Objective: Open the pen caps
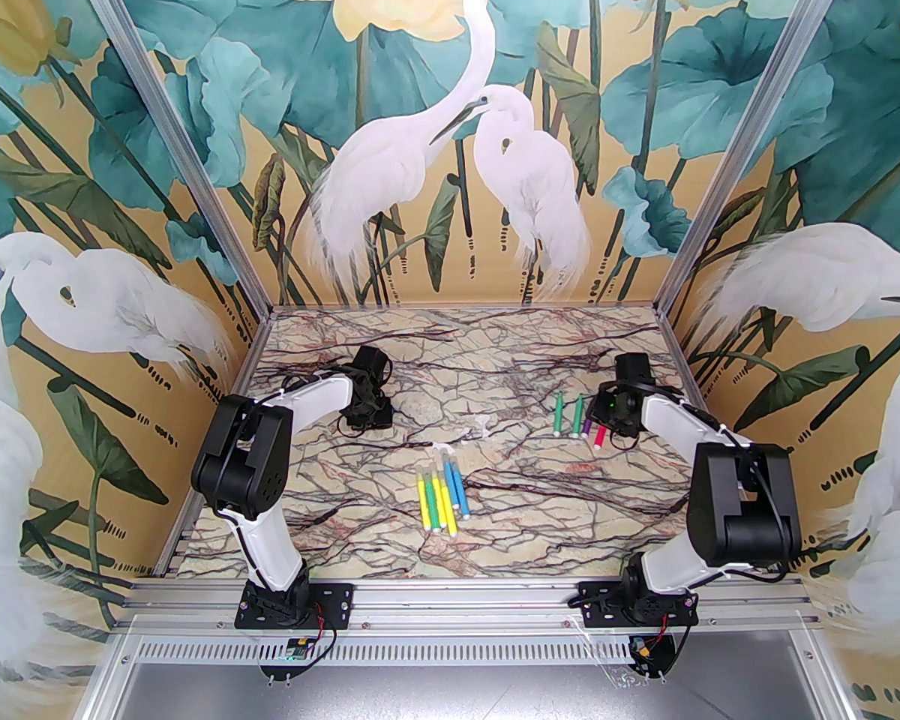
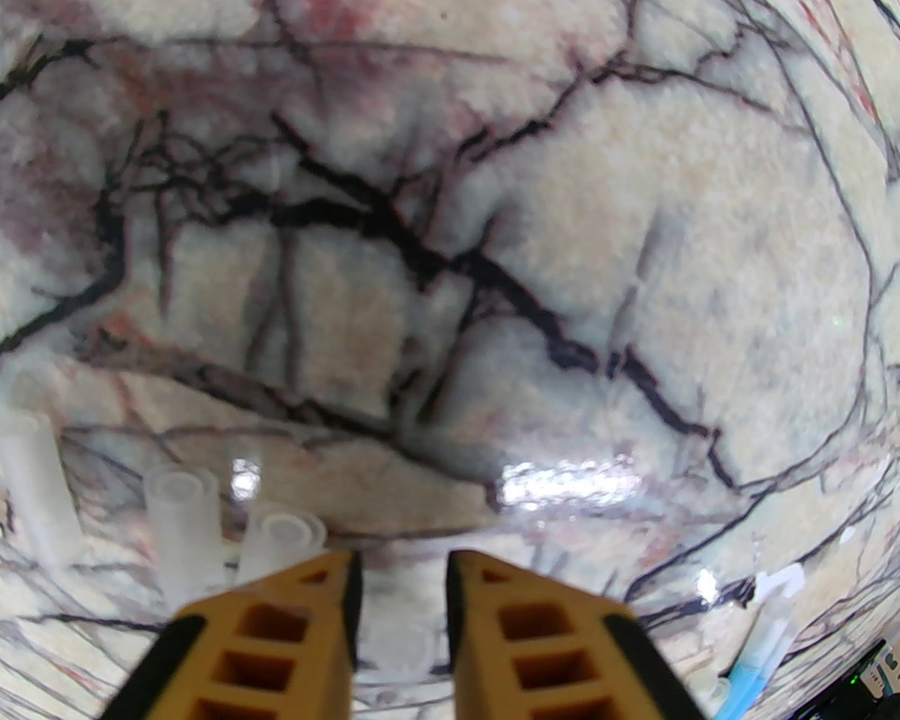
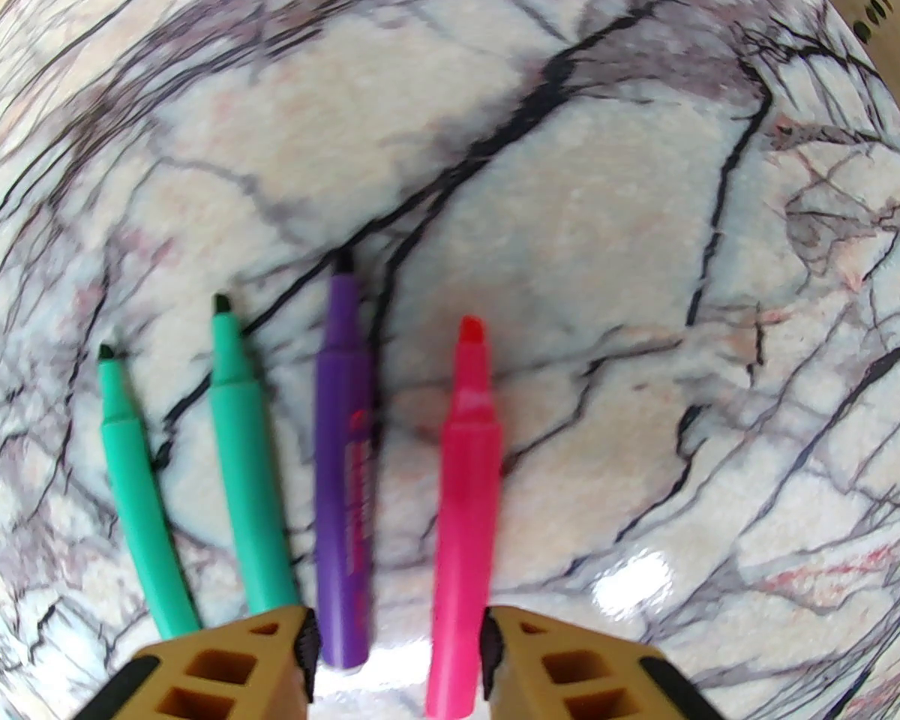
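At far right, uncapped pens (image 3: 345, 439) are laid side by side below the empty, parted right tool (image 3: 399, 619); loose pen caps (image 2: 184, 522) are gathered beside the narrowly parted left tool (image 2: 401, 563), seemingly for sorting.

Table (image 1: 495, 357): marble-look top, dark veins.
Centre pens (image 1: 439, 496): yellow, green, blue; side by side, mid-table.
Right pens (image 1: 576, 418): 2 green, purple, pink; in a row, just beside R gripper (image 1: 616, 423).
Pen caps (image 1: 481, 424): clear, faint, by the L gripper.
L gripper (image 1: 365, 411): low over table, well apart from pens.
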Available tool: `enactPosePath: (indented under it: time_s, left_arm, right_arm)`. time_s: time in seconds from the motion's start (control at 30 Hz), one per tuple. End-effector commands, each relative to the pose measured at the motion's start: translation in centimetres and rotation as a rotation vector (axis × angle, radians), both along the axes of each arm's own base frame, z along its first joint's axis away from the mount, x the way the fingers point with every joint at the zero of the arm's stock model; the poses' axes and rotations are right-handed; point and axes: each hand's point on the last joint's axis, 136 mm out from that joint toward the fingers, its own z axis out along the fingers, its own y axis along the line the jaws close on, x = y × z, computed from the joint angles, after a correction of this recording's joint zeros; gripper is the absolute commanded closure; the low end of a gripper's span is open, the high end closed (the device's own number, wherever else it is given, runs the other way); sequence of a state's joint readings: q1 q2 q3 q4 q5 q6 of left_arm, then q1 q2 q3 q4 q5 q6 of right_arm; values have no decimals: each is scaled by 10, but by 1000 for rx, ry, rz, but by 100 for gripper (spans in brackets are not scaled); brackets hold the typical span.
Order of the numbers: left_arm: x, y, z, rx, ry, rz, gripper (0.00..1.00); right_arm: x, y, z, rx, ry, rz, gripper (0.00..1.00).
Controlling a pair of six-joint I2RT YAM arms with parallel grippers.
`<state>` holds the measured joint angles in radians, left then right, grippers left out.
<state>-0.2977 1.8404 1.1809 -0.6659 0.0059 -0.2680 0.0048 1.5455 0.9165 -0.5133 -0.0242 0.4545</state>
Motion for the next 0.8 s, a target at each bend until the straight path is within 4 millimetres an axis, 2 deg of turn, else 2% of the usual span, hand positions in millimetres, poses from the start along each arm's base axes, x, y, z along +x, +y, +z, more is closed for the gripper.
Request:
enactPosePath:
  time_s: [0.0,0.17,0.27,0.33,0.5,0.77]
  left_arm:
    - [1,-7,16,-30,-23,-22,70]
    - [-1,-9,34,-58,-58,-21,65]
    - [-2,-9,50,-81,-119,-25,51]
    - [-4,-9,62,-100,-176,-29,45]
    - [-14,-10,90,-159,-287,-30,37]
    - [-33,-10,118,-237,-432,-40,29]
  right_arm:
    - [1,16,26,-28,-35,66,55]
    - [-3,52,48,-27,-76,180,54]
    - [-10,71,55,-14,-91,248,53]
    - [-15,82,59,-6,-103,286,53]
    - [-31,108,65,23,-111,379,53]
    - [-62,162,61,50,-82,542,52]
